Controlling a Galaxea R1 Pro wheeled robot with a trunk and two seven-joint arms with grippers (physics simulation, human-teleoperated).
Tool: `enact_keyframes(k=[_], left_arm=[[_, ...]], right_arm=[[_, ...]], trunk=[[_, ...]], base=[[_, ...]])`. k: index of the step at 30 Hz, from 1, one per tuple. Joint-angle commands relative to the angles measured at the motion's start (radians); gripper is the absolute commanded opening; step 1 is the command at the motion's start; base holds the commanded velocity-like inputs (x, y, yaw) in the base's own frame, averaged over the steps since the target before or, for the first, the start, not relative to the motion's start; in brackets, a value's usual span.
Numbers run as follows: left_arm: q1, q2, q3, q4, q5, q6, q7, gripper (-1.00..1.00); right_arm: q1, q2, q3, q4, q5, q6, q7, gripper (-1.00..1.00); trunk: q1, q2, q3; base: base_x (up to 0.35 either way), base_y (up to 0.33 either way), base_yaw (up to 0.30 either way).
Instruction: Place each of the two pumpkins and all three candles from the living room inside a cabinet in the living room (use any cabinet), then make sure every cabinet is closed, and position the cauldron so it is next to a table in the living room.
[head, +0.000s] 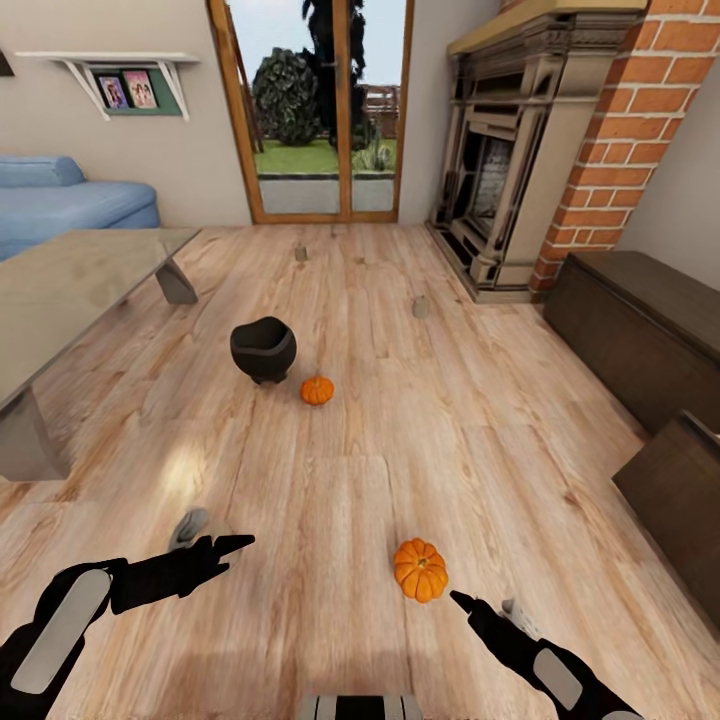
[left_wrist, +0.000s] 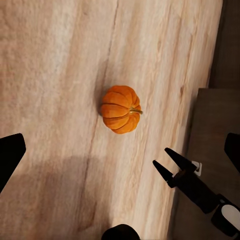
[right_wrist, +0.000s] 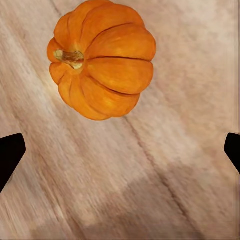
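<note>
Looking at a wood floor (head: 420, 440) living room, glass surface (head: 70, 290) left, fireplace (head: 510, 150) ahead; right claw (head: 462, 600) spread wide beside a pumpkin (head: 420, 569), left claw (head: 235, 545) wide too.

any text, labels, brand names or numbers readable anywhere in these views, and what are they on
None: no readable text in any view.
The two framed pictures on the wall shelf show images too small to make out, with no legible lettering.
The pumpkins, cauldron, candles, cabinet, fireplace and table carry no markings.
</note>
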Motion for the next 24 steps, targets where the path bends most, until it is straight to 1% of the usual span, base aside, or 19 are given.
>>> enact_keyframes(k=[1, 6, 9, 17, 21, 24], left_arm=[[-0.001, 0.000, 0.001, 0.000, -0.009, 0.004, -0.013, 1.00], [-0.001, 0.001, 0.002, 0.001, -0.010, 0.003, -0.072, 1.00], [-0.001, 0.002, 0.003, 0.003, -0.010, 0.003, -0.085, 1.00], [-0.001, 0.004, 0.006, 0.003, -0.009, 0.003, -0.095, 1.00], [-0.001, 0.005, 0.007, 0.003, -0.009, 0.003, -0.096, 1.00], [-0.001, 0.006, 0.009, 0.003, -0.009, 0.003, -0.096, 1.00]], right_arm=[[-0.001, 0.000, -0.005, -0.001, -0.006, 0.009, 0.002, 1.00], [-0.001, 0.001, -0.005, 0.000, -0.006, 0.009, 0.001, 1.00], [0.000, 0.001, -0.005, 0.000, -0.006, 0.009, 0.000, 1.00], [-0.001, 0.001, -0.006, -0.002, -0.006, 0.009, 0.002, 1.00], [-0.001, 0.001, -0.005, -0.002, -0.006, 0.010, 0.002, 1.00], [-0.001, 0.001, -0.006, -0.002, -0.006, 0.009, 0.002, 1.00]], trunk=[[0.000, -0.001, -0.005], [0.002, -0.002, -0.024], [0.004, -0.002, -0.036], [0.004, -0.002, -0.036], [0.004, -0.002, -0.036], [0.004, -0.002, -0.036]], base=[[0.000, 0.000, 0.000], [0.000, 0.000, 0.000], [0.000, 0.000, 0.000], [0.002, 0.000, 0.000], [0.179, 0.050, 0.000], [0.082, 0.020, 0.000]])
